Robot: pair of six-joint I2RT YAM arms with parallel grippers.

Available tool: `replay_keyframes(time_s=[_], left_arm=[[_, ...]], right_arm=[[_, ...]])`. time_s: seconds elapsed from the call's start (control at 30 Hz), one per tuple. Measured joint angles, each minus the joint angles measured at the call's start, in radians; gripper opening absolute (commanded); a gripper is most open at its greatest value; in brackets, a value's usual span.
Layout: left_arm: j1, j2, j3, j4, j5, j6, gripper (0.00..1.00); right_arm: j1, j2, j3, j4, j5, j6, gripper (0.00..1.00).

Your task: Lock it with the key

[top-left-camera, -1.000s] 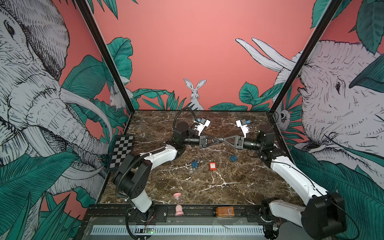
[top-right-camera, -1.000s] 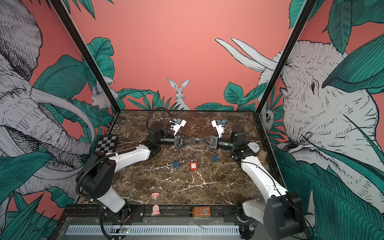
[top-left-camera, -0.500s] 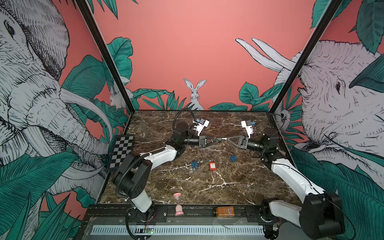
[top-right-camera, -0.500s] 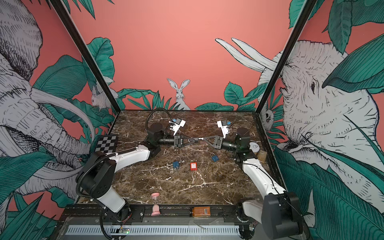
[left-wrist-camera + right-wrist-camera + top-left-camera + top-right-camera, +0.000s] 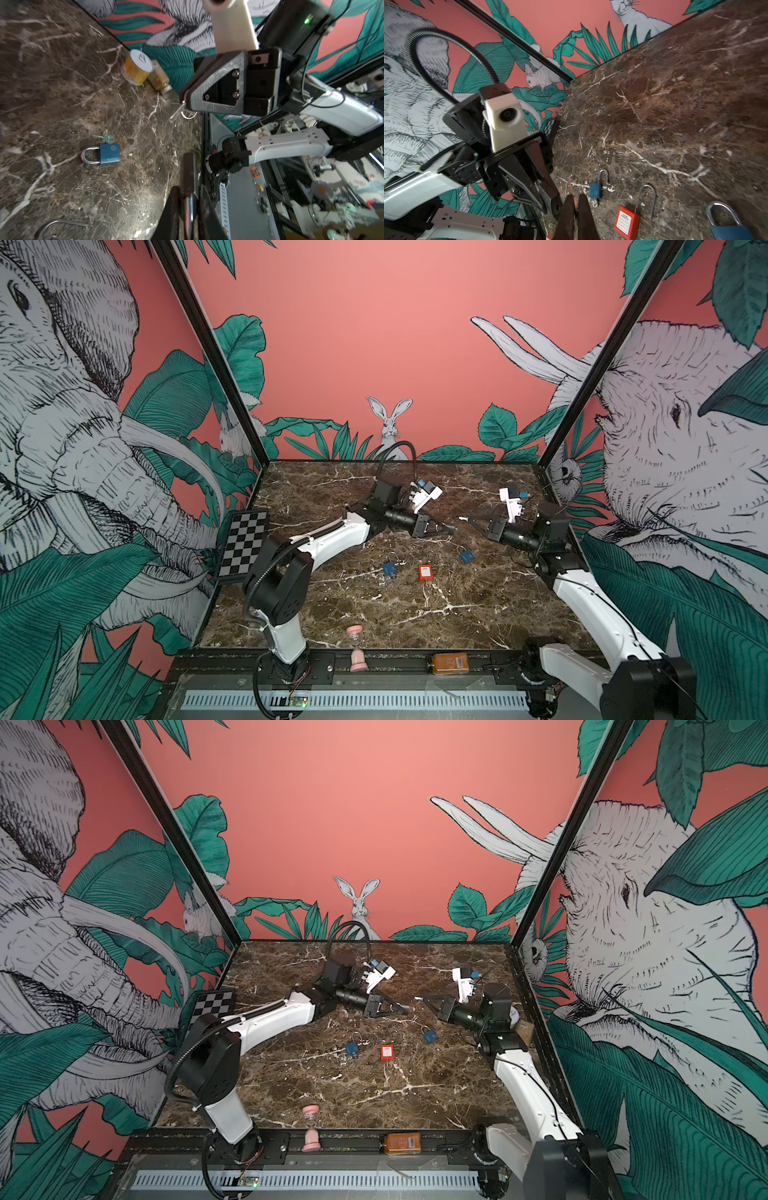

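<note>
Marble counter [image 5: 415, 614]: red padlock [image 5: 424, 572] lay between two blue padlocks [image 5: 390, 569].
Left claw [image 5: 448, 529]: closed on dark padlock [image 5: 187, 170].
Right claw [image 5: 184, 99]: pinched shut on key [image 5: 176, 113].

Left arm [image 5: 332, 537] has white shells, black joints, ribbed black cable [image 5: 431, 31].

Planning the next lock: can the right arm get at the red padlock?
Probably yes: the red padlock lies bare, with nothing between it and the right tool. But that tool is shut on a key, so it cannot grasp yet.
</note>
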Motion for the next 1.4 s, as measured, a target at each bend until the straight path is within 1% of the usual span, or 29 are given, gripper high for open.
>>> replay_keyframes(time_s=[0.13,0.2,0.37,0.5,0.67,0.9,1.1,1.33,1.37,1.4], left_arm=[[-0.056,0.136,0.138,-0.269,0.001,0.199,0.00],[-0.068,0.222,0.214,-0.400,-0.006,0.291,0.00],[-0.074,0.408,0.391,-0.680,-0.067,0.472,0.00],[-0.085,0.525,0.507,-0.836,-0.118,0.560,0.00],[-0.121,0.603,0.579,-0.950,-0.151,0.615,0.00],[-0.160,0.670,0.720,-1.044,-0.166,0.650,0.00],[-0.172,0.752,0.844,-1.102,-0.171,0.663,0.00],[-0.172,0.819,0.936,-1.150,-0.164,0.666,0.00],[-0.172,0.825,0.949,-1.154,-0.167,0.666,0.01],[-0.172,0.827,0.956,-1.157,-0.168,0.667,0.04]], right_arm=[[0.008,-0.018,-0.146,0.003,0.096,0.024,0.00],[0.025,-0.026,-0.233,0.014,0.156,0.053,0.00],[0.085,-0.073,-0.370,0.055,0.276,0.107,0.00],[0.092,-0.103,-0.431,0.101,0.345,0.134,0.00],[0.092,-0.107,-0.472,0.138,0.390,0.145,0.00],[0.092,-0.064,-0.499,0.199,0.407,0.147,0.00],[0.092,-0.014,-0.523,0.267,0.409,0.151,0.00],[0.092,0.008,-0.546,0.308,0.415,0.151,0.00],[0.092,0.009,-0.548,0.312,0.417,0.150,0.00],[0.092,0.009,-0.551,0.315,0.419,0.150,0.00]])
